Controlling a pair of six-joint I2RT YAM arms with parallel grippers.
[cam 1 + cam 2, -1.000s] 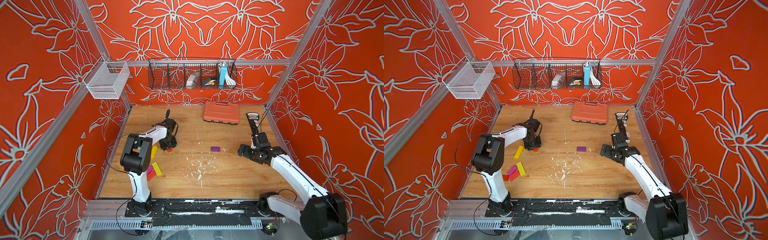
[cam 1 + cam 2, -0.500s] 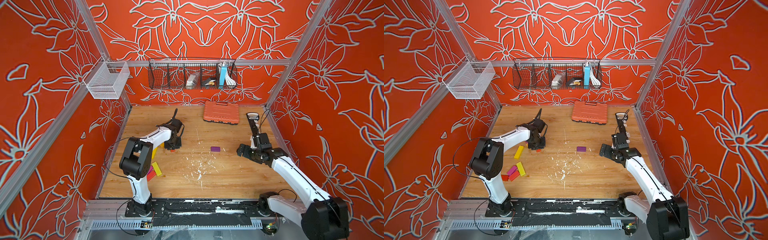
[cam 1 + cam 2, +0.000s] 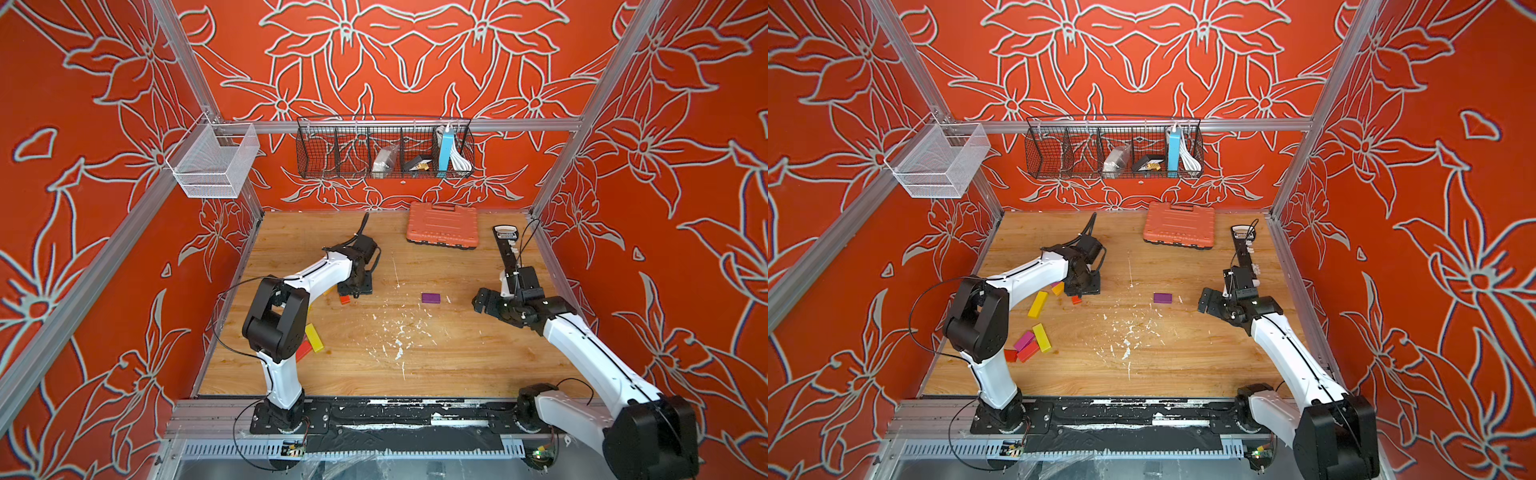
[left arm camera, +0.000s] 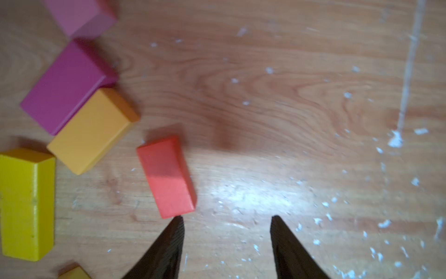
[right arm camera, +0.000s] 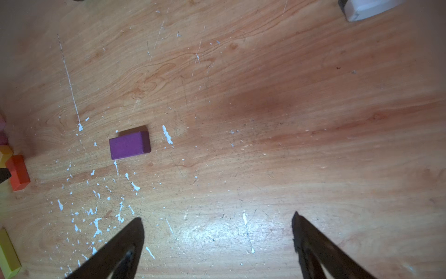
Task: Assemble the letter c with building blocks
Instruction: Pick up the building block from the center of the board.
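While the left gripper [image 4: 226, 217] stood parted beside the red block [image 4: 166, 176], the right gripper [image 5: 217, 215] gaped empty near the purple block [image 5: 129, 145].

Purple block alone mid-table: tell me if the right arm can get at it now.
Probably yes. The purple block lies flat and alone near the open, empty right gripper, with nothing between them.

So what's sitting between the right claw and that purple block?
Nothing solid. The right wrist view shows only bare wooden tabletop with a few white flecks between the right claw and the purple block.
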